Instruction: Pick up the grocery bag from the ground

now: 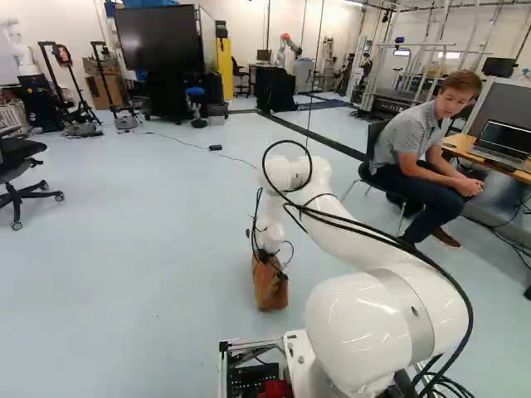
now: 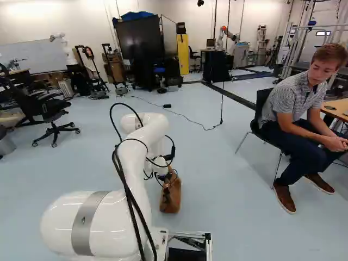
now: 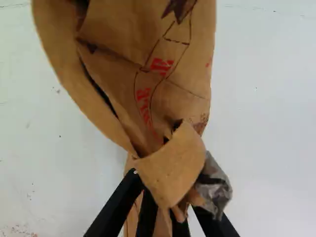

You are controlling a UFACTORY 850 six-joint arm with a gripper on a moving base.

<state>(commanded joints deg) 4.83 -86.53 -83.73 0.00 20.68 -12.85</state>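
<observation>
In the left base view my gripper (image 1: 267, 254) points down at the top of the brown paper grocery bag (image 1: 271, 288), low ahead of the base. The right base view shows the same bag (image 2: 171, 197) below the wrist. Seen from the wrist, the gripper (image 3: 170, 205) is shut on the crumpled, gathered paper of the bag (image 3: 153, 64), which bulges out ahead of the fingers. Folds of paper and a grey scrap (image 3: 215, 185) cover the fingertips. Whether the bag's bottom touches the floor, I cannot tell.
A person (image 1: 423, 157) sits on a chair to the right, beside a desk with a laptop (image 1: 502, 139). An office chair (image 2: 53, 111) stands at the left. A cable (image 2: 190, 117) crosses the floor. A large screen (image 2: 142, 37) and another robot (image 2: 225, 35) are farther back.
</observation>
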